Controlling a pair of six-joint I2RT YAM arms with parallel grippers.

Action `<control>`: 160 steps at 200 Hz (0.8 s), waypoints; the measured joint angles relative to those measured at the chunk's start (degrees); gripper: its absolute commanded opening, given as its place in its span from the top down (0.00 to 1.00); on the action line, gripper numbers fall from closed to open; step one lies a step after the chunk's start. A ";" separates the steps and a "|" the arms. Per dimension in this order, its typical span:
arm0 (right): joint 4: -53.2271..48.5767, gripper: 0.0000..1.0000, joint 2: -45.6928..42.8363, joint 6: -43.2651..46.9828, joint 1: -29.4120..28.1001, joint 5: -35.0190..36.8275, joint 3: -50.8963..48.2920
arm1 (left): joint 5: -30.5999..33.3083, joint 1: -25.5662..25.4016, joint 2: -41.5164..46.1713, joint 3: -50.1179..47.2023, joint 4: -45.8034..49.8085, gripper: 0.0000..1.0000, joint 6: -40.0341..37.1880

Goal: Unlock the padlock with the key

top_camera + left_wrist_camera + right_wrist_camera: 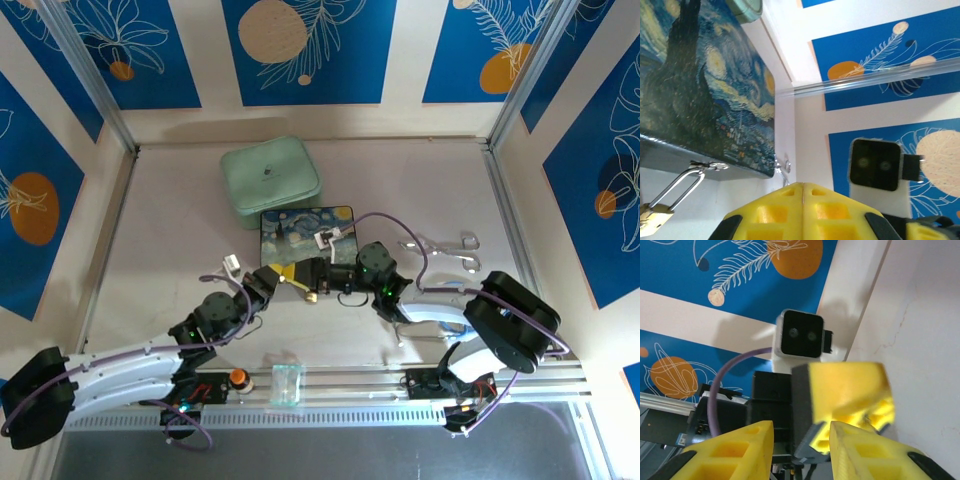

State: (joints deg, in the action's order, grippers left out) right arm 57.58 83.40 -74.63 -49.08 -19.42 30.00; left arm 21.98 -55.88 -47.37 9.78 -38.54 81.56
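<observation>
Wide view first: the desk (170,220), with a mint-green case (270,175) toward its far edge and the painted box (300,230) just nearer, around the middle. Both arms crowd the box's near side. The left hand (803,200) is pressed together, pads (775,216) flush; whether anything is pinched there, I can't tell. The right hand (801,435) faces it with its fingers (740,452) apart, the left's yellow tip just beside them.

Now the padlock (652,215): it hangs by its thin shackle (681,184) from the latch (707,166) on the box's near wall, body down by the desk. The key I can't pick out anywhere.

My read is that this is a hand-over from the left hand to the right. To do the unlocking well, one hand should steady the lock body so it can't swing, keyhole exposed. The key then goes in straight and turns gently.
</observation>
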 measured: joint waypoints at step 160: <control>-0.24 0.81 0.85 -0.37 -1.62 2.71 0.55 | 0.76 -0.02 1.44 1.16 -3.58 1.00 -3.65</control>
State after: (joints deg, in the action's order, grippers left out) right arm 57.34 84.25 -75.00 -50.70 -16.71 30.55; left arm 22.74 -55.90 -45.93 10.94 -42.13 77.91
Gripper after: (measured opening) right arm 0.212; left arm 0.050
